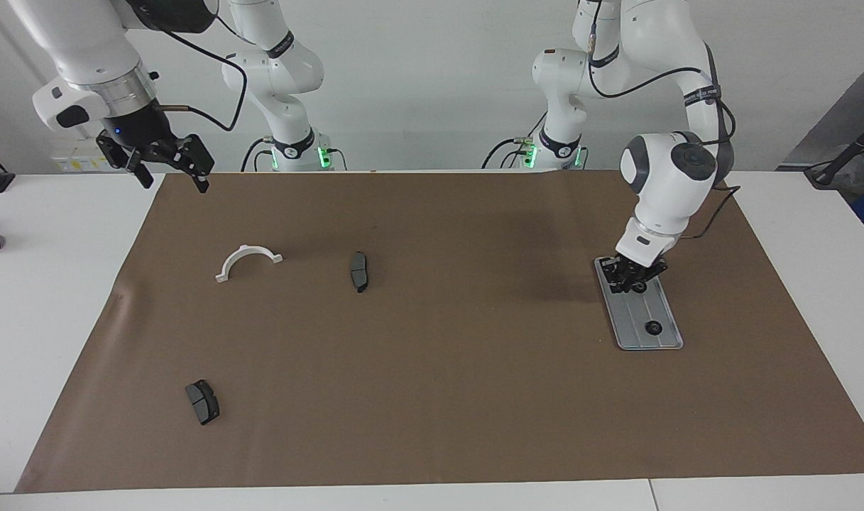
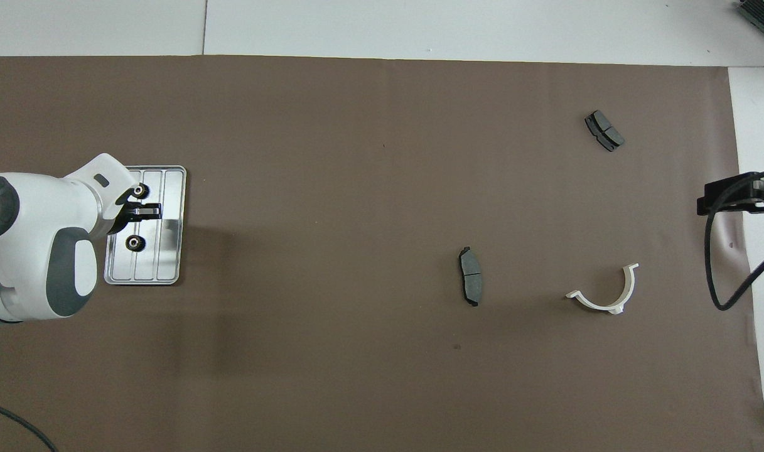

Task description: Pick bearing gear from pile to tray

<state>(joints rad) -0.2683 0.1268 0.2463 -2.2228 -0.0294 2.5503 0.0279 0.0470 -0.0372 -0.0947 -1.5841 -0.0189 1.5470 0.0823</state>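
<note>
The silver tray lies at the left arm's end of the brown mat. Two black bearing gears rest in it, one farther from the robots and one nearer. My left gripper hangs low over the tray between them, shut on a small dark bearing gear that its fingers mostly hide. What is left of the pile is two dark grey pads and a white half-ring bracket. My right gripper waits open, raised over the mat's edge at its own end.
The brown mat covers most of the white table. One pad and the bracket lie mid-table toward the right arm's end. The other pad lies farthest from the robots. A black cable hangs by the right gripper.
</note>
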